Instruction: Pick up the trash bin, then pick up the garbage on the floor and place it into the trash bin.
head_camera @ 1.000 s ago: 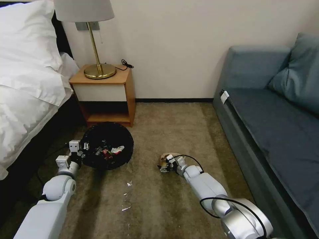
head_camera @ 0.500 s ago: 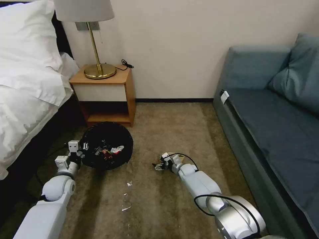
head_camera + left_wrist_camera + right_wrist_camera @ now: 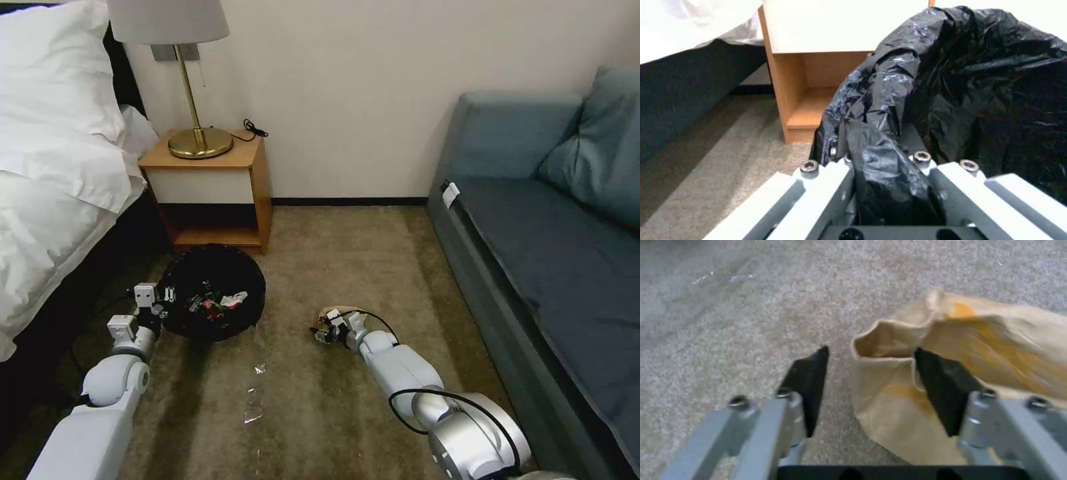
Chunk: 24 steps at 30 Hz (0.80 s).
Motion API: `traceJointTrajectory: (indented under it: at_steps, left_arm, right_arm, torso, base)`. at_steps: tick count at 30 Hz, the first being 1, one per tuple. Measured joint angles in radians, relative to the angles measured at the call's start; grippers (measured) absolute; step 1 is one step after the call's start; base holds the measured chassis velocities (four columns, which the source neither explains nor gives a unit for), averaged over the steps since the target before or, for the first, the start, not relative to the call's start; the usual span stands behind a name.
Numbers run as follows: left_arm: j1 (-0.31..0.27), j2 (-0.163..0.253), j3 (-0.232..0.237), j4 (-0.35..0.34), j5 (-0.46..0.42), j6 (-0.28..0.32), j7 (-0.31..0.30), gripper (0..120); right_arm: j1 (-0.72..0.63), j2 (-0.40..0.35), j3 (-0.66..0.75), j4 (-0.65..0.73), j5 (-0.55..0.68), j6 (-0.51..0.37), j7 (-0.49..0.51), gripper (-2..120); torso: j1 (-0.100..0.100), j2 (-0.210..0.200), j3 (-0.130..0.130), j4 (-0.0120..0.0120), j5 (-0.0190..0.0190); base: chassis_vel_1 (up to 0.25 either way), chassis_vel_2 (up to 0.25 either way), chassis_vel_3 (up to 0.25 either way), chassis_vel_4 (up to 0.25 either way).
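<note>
On the far left of the head view, a bed with white bedding (image 3: 47, 160) runs along the edge of a beige-brown carpet (image 3: 320, 413), and a wooden nightstand (image 3: 212, 190) with a brass lamp (image 3: 193, 100) stands against the pale wall. A blue-grey sofa (image 3: 553, 253) lines the right side. A faint pale streak with small shiny flecks runs down the carpet between the two arms.

In front of the nightstand is the trash bin (image 3: 213, 293), its rim covered by a crinkled black plastic bag (image 3: 960, 83); red and white wrapper pieces (image 3: 223, 303) lie inside it. The left gripper (image 3: 155, 308) is at the bin's near-left edge; the left wrist view shows its fingers (image 3: 826, 180) closed tight on a bunched fold of the bag at the rim.

Further right, out on open carpet well apart from the bin, lies the crumpled tan paper bag (image 3: 951, 373), with yellow-orange marks on its creased sides and one end gaping. The right gripper (image 3: 871, 386) is low over it with its jaws about half open and closing. One black pad (image 3: 942, 390) rests against the bag beside its mouth, the other pad (image 3: 811, 383) stands clear over bare carpet, and the bag's open end sits between them, not yet gripped.
</note>
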Motion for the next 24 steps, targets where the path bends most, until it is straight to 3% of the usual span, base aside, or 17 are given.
traceJointTrajectory:
  at_steps: [2,8,10,12,24]
  left_arm:
    - [0.007,0.002,-0.004,-0.005,-0.001,0.000,0.000,4]
    - [0.020,0.005,-0.017,-0.014,-0.005,-0.002,0.000,4]
    - [0.032,0.006,-0.027,-0.020,-0.005,-0.004,0.000,4]
    - [0.035,0.007,-0.029,-0.022,-0.005,-0.005,0.000,4]
    - [0.022,0.013,-0.021,-0.013,-0.008,-0.008,0.000,4]
  right_arm:
    - [0.001,0.004,0.008,-0.003,-0.001,0.000,-0.001,35]
    - [-0.004,0.007,0.015,-0.003,-0.002,-0.001,-0.004,19]
    - [-0.017,0.007,0.022,0.007,-0.003,0.000,-0.008,5]
    - [-0.021,0.007,0.028,0.015,0.000,0.000,-0.010,1]
    - [-0.067,-0.047,0.048,0.201,0.089,0.048,-0.097,0]
  torso:
    - [0.000,0.000,0.000,0.0000,-0.0001]
    - [0.000,0.000,0.000,0.0001,0.0000]
    - [0.000,0.000,0.000,0.0001,0.0000]
    - [0.000,0.000,0.000,0.0001,0.0000]
    - [0.000,0.000,0.000,0.0003,0.0000]
  base:
    - [0.000,0.000,0.000,0.000]
    - [0.000,0.000,0.000,0.000]
    - [0.000,0.000,0.000,0.000]
    - [0.000,0.000,0.000,0.000]
    - [0.000,0.000,0.000,0.000]
